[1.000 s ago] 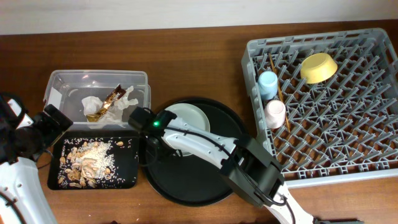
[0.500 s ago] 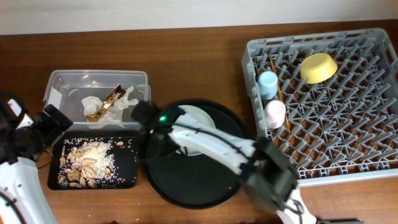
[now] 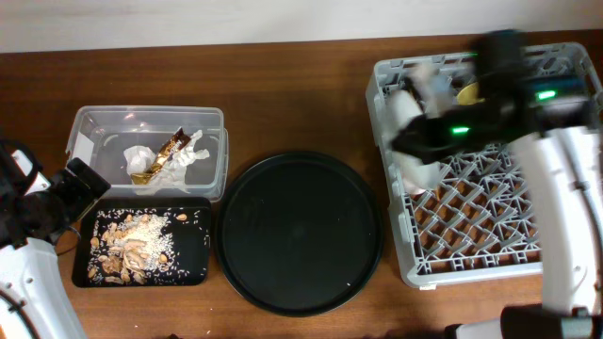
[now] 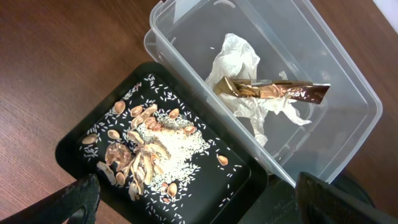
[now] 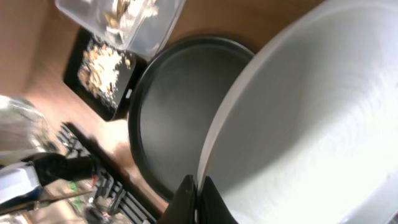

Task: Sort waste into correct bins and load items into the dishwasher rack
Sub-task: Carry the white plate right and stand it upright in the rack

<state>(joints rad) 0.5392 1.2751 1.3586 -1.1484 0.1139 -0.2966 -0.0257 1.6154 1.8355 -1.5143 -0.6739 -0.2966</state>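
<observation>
Waste looks fully sorted at the left of the bench (image 3: 283, 94). The crumpled white paper napkin (image 4: 239, 59) and the gold-brown candy wrapper (image 4: 273, 91) lie together in the clear tub (image 3: 85, 132). Beige food scraps (image 3: 132, 243) are heaped in the shallow black tray (image 3: 193, 268) just in front of it. Above those 2 bins the left claw (image 4: 198, 193) hangs with its fingers spread wide and nothing between them. At centre, the large round black tray (image 3: 300, 235) carries nothing. To the right, the right claw (image 5: 198, 190) is pinched tight on the rim of the pale round plate (image 5: 323, 124), carried over the left part of the grey dishwasher rack (image 3: 471, 245); motion blur hides exactly where. The yellow bowl (image 3: 466, 92) shows in the rack's far rows, while the 2 cups and the chopsticks cannot be picked out behind the arm. By this reading, seating the plate among the pegs is the 1 step left. The bench is dark brown wood grain, with a pale wall (image 3: 236, 19) along its far edge.
</observation>
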